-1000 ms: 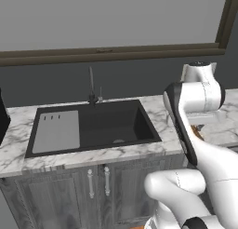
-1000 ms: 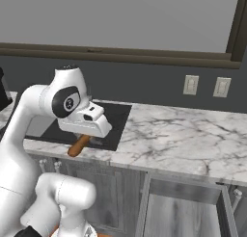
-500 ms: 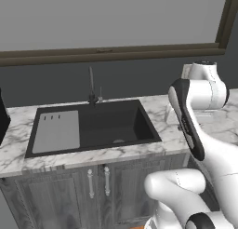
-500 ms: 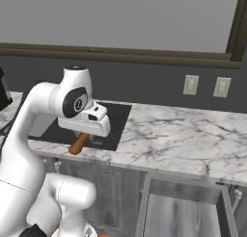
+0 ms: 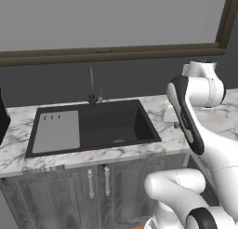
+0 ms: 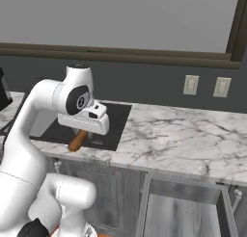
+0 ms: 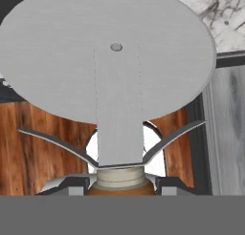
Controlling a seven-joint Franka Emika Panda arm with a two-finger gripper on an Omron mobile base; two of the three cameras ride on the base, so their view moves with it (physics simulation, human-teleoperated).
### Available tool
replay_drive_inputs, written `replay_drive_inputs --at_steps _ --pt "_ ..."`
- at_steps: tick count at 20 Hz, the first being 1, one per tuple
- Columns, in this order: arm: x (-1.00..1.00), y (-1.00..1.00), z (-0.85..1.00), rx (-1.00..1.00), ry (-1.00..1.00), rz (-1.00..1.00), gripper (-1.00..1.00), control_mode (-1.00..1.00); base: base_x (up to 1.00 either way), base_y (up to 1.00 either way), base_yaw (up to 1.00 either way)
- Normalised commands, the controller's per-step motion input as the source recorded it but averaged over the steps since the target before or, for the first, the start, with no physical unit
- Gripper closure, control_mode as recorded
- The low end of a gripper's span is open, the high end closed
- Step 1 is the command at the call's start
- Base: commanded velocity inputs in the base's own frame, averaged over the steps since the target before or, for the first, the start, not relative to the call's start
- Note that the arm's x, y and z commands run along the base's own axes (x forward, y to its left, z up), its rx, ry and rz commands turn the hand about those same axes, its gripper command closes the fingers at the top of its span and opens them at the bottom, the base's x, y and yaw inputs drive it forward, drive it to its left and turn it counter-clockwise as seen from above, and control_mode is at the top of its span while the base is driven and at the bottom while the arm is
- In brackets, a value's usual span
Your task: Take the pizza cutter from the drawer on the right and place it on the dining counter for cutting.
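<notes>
The gripper is clamped on the pizza cutter, its two small dark finger tips pressed against either side of the handle's collar. Straight ahead of the jaws, the cutter's wheel spreads out as a broad, flat, brushed silvery disc with a small rivet at its centre and a straight metal strap running down to a pale ring. Two thin curved guards flare outward just beyond the jaws like wings. Below the ring starts the rounded orange-brown wooden handle.

From the right base camera, that handle sticks out slanting down beneath the white boxy hand, held in the air above the front edge of the veined marble worktop and the matte black sink. To the right of the jaws and lower, the drawer stands pulled out, a shallow box with plain grey inside and grey wood-grain sides. Past the wheel, glossy brown plank flooring shows far below the jaws.
</notes>
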Motion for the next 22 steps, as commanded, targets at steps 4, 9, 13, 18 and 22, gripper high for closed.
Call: replay_drive_inputs --at_steps 4,9,13,18,22 --pt "0.00 0.50 -0.02 -0.07 0.00 0.00 1.00 -1.00 0.00 0.00 0.00" --pt "0.00 0.24 -0.01 -0.02 0.00 0.00 1.00 -1.00 0.00 0.00 0.00" --pt "0.03 0.09 0.00 0.00 0.00 0.00 1.00 -1.00 0.00 0.00 0.00" --pt "0.00 0.00 0.00 0.00 0.00 0.00 1.00 1.00 -0.02 0.80 0.07" --pt "0.00 0.00 0.00 0.00 0.00 0.00 1.00 1.00 -0.03 1.00 0.39"
